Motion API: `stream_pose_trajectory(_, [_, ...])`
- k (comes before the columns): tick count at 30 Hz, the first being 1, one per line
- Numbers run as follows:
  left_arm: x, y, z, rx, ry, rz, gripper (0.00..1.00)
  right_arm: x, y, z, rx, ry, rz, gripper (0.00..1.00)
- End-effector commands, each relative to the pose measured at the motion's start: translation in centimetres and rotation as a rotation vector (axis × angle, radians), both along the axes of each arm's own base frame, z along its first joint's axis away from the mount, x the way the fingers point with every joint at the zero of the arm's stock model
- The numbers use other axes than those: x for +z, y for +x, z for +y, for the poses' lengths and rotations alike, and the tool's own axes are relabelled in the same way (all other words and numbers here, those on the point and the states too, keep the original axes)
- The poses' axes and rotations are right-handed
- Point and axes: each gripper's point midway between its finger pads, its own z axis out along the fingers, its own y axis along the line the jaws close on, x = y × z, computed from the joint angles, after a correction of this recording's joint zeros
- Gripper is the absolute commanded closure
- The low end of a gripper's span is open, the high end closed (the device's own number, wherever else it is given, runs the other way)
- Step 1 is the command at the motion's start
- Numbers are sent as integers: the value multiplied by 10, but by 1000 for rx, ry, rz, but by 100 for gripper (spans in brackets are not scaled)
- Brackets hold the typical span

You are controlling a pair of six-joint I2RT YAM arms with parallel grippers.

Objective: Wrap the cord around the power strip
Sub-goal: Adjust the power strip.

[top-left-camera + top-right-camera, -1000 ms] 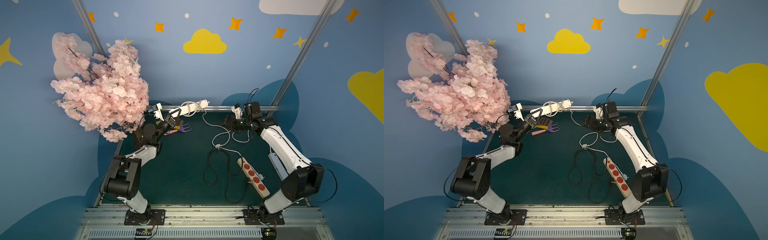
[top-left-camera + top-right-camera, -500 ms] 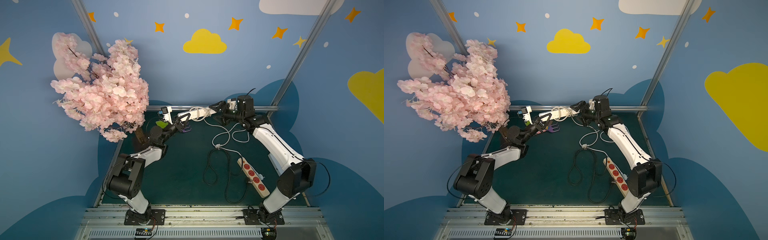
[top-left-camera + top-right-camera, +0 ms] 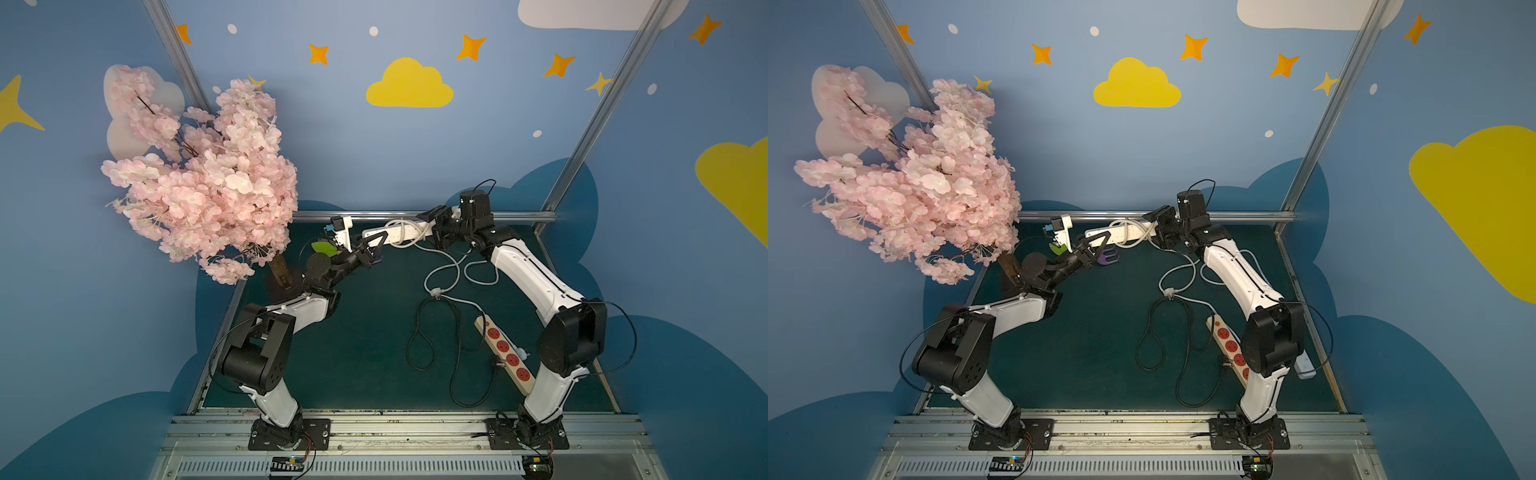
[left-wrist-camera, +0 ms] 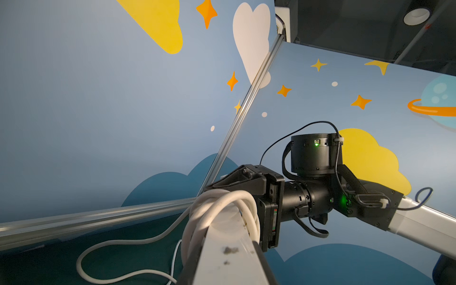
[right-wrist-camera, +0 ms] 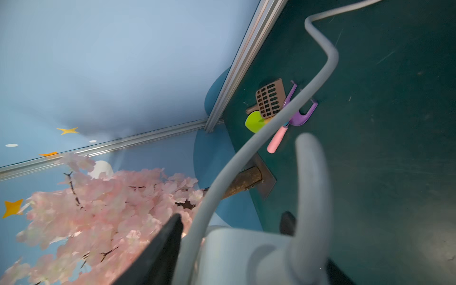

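The white power strip [image 3: 409,230] [image 3: 1129,232] hangs level in the air near the back rail, held at both ends. My left gripper [image 3: 376,245] [image 3: 1096,245] is shut on its left end; in the left wrist view the strip's face [image 4: 229,249] lies between my fingers. My right gripper [image 3: 432,226] [image 3: 1156,226] is closed in on the other end [image 5: 234,254], with one black finger [image 5: 162,246] against a turn of cord. Several turns of white cord [image 4: 222,204] circle the strip. The loose cord [image 3: 442,270] [image 5: 329,59] drops to a small white plug [image 3: 435,292] on the mat.
A second strip with red sockets [image 3: 505,353] and loops of black cord [image 3: 419,340] lie on the green mat at the right. The pink blossom tree [image 3: 199,187] stands at the back left. Toy garden tools [image 5: 269,101] lie beside its base. The back rail [image 3: 519,216] runs just behind the strip.
The left arm has carried the strip to the right and away from the rail. The right gripper has come onto the strip's far end and its jaws have narrowed around it.
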Motion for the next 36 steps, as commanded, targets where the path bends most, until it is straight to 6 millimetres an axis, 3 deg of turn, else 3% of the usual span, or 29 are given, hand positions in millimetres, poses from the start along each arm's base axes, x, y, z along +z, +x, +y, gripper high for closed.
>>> stream_pose_trajectory(1, [9,-20,-4,-49,22,-70,96,9,6,2,7,-48,-55,56])
stream_pose_trajectory(4, [-15,-28,-3,-45,113,12,84,-3,7,0,16,-59,-39,72])
stream_pose_trajectory(7, [-38,-39,-2,-54,214,97,71,-10,6,1,54,-90,-37,80])
stream_pose_trajectory(13, [-68,-58,-5,-148,424,260,54,-19,-2,8,159,-132,-43,93])
stream_pose_trajectory(18, [-80,-71,-1,-232,496,387,45,-11,-5,13,216,-138,-86,98])
stream_pose_trajectory(22, [-87,-73,3,-253,543,477,45,1,-7,16,240,-156,-138,100])
stream_pose_trajectory(29, [-84,-75,-8,-302,579,521,48,5,-9,29,268,-170,-173,100])
stream_pose_trajectory(36, [-86,-68,-5,-268,615,528,58,7,-13,37,277,-187,-187,100])
